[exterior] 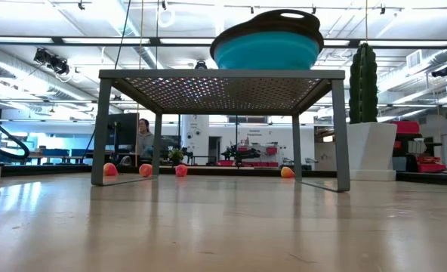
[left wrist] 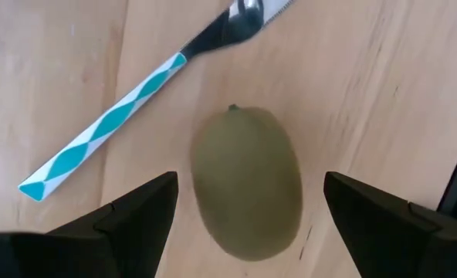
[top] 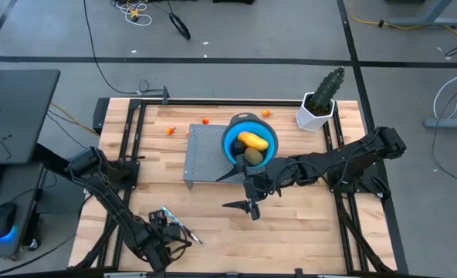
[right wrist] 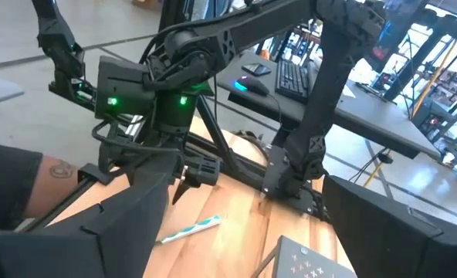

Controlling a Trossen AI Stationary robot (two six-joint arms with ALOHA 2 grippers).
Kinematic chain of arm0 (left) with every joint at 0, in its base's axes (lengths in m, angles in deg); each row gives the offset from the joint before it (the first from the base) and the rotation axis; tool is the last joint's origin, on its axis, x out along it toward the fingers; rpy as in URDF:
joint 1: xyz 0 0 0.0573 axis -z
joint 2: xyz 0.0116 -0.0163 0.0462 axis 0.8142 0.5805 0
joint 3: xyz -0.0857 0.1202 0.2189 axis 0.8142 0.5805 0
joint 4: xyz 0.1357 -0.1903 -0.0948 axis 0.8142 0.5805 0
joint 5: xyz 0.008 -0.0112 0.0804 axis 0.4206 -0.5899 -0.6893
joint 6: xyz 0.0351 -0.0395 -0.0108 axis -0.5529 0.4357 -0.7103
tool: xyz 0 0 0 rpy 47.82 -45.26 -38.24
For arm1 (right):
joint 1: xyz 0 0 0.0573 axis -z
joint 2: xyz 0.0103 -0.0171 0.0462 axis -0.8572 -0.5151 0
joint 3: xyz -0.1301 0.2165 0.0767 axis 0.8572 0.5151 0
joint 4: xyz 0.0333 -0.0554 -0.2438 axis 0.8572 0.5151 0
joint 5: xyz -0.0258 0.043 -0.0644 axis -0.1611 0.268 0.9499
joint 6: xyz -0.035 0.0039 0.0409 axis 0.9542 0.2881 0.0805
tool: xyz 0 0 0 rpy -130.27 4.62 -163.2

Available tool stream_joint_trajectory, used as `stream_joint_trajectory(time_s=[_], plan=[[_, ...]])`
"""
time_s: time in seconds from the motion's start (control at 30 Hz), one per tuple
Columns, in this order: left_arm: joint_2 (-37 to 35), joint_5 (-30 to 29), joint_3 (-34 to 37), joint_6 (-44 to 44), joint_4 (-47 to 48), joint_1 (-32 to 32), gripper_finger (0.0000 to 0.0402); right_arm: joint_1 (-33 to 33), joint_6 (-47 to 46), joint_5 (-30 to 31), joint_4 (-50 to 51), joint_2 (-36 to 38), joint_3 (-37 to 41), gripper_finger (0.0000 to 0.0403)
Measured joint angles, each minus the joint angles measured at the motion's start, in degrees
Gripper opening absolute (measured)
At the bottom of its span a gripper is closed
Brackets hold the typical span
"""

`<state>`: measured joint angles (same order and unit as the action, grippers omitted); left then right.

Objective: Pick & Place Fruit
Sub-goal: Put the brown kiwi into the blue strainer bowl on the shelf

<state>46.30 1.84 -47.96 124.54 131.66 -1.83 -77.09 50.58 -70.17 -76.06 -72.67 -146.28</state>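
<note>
At the near left corner of the wooden bench (top: 136,193), the left claw (top: 167,232) hangs with its fingers spread wide over an olive-green kiwi (left wrist: 248,183), which lies on the wood between the two fingers (left wrist: 140,212) without touching either; a knife with a teal-and-white handle (left wrist: 109,131) lies just beside the fruit. Farther back, small orange and red fruit pieces (top: 169,130) sit on the boards near a grey perforated metal stand (top: 205,150). A round blue bowl (top: 249,127) rests on that stand and holds a yellow-orange fruit (top: 252,140) and a dark olive one (top: 253,157). In front of the stand, the right claw (top: 240,191) hovers above the middle of the bench, fingers wide apart and holding nothing. A potted cactus (top: 321,100) stands at the far right corner. In the right wrist view a person's forearm (right wrist: 16,181) shows at the bench's edge.
</note>
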Motion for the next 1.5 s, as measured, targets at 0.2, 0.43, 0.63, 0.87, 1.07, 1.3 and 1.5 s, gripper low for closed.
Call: stream_joint_trajectory(time_s=[0.2, 0.43, 0.63, 0.87, 1.07, 1.3, 1.5], plan=[[-0.02, -1.11, 0.00, 2.30, 1.16, 0.00, 0.0336, 0.00, 0.00, 0.01, -0.06, 0.00, -0.02, 0.0355], [-0.02, -0.36, 0.04, 3.63, 1.22, 0.00, 0.0336, 0.00, -0.01, 0.00, -0.06, 0.00, -0.01, 0.0355], [-0.07, 0.77, 4.74, 6.47, -2.12, 0.00, 0.0336, 0.00, 0.00, 0.00, -0.06, 0.00, -0.02, 0.0355], [-0.07, 3.08, 8.20, 7.91, -2.95, 0.00, 0.0336, 0.00, 0.00, 0.00, -0.07, 0.00, -0.02, 0.0355], [-0.07, 2.09, 8.22, 7.19, -3.10, -0.07, 0.0302, 0.00, 0.00, 1.57, -0.08, 0.00, -0.02, 0.0355], [-0.07, 1.44, 8.26, 5.93, -3.26, -0.13, 0.0232, -0.02, 0.00, 1.53, -0.06, 0.00, -0.02, 0.0355], [-0.07, 1.49, 8.26, 4.55, -4.23, -0.13, 0.0216, 0.00, 0.00, 1.52, -0.08, 0.00, -0.02, 0.0355]])
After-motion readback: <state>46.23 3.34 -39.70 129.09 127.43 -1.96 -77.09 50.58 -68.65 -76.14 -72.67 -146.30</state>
